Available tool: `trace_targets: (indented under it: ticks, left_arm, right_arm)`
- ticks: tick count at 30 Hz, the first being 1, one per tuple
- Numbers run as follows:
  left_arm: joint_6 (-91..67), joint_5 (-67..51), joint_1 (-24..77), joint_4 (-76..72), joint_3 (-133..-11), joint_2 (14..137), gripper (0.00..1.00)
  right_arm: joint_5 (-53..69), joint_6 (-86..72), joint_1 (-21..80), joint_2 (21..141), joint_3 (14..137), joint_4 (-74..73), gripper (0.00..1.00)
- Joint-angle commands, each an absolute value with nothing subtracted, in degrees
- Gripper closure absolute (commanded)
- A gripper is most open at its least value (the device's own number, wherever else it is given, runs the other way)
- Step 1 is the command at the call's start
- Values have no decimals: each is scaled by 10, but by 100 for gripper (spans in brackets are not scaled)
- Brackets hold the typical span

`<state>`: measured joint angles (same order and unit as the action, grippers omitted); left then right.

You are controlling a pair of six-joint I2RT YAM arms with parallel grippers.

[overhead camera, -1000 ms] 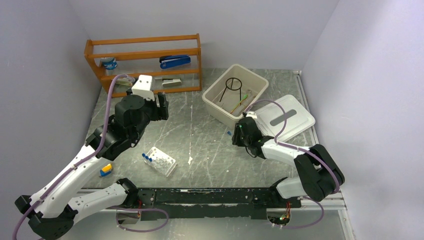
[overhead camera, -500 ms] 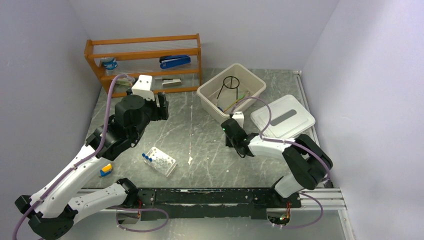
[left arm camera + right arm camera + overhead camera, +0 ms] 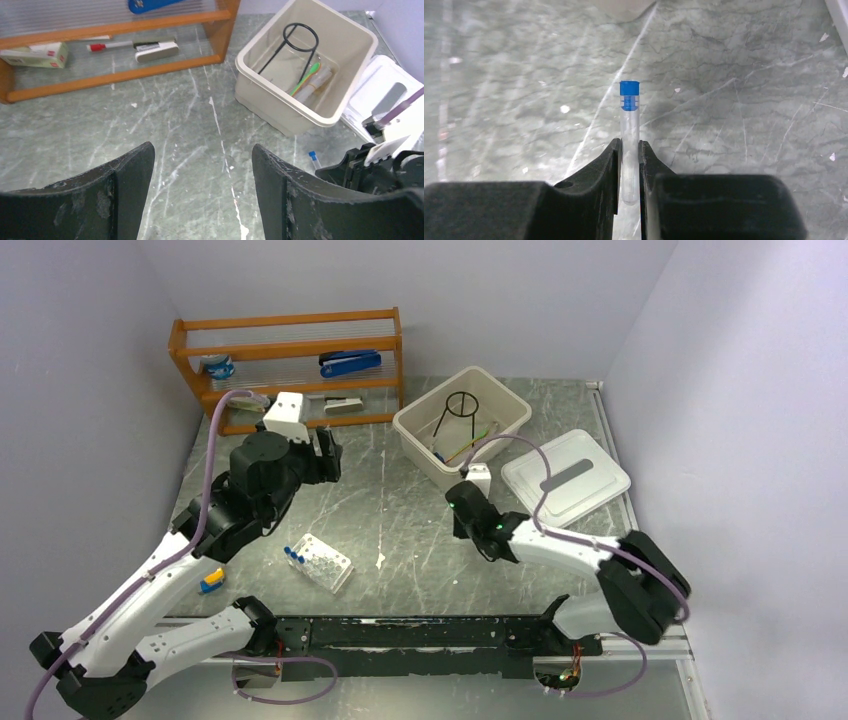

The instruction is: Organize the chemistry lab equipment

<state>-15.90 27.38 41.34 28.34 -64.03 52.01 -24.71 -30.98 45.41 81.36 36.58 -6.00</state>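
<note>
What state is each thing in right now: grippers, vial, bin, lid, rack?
right gripper: shut on the blue-capped vial
blue-capped vial: capped, gripped near its bottom end
left gripper: open, empty
bin: open, black wire tripod inside
lid: off, flat on the table beside the bin
white holed rack: on the table, holding other capped vials

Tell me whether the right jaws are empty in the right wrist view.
No, a blue-capped vial is clamped between the right jaws, its capped end sticking out beyond them.
</note>
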Motion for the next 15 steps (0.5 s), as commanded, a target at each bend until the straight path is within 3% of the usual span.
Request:
trace_targets:
  ticks: [1, 11, 15]
  left_arm:
    - [-214, 204, 414, 255, -607, 517, 24]
    - [-326, -7, 413, 128, -507, 549, 12]
    - [-362, -62, 413, 84, -485, 558, 13]
  right_arm:
    - [-195, -326, 456, 719, 335, -40, 85]
    - [-40, -392, 456, 618, 317, 129, 85]
    - [-3, -438, 456, 617, 324, 226, 85]
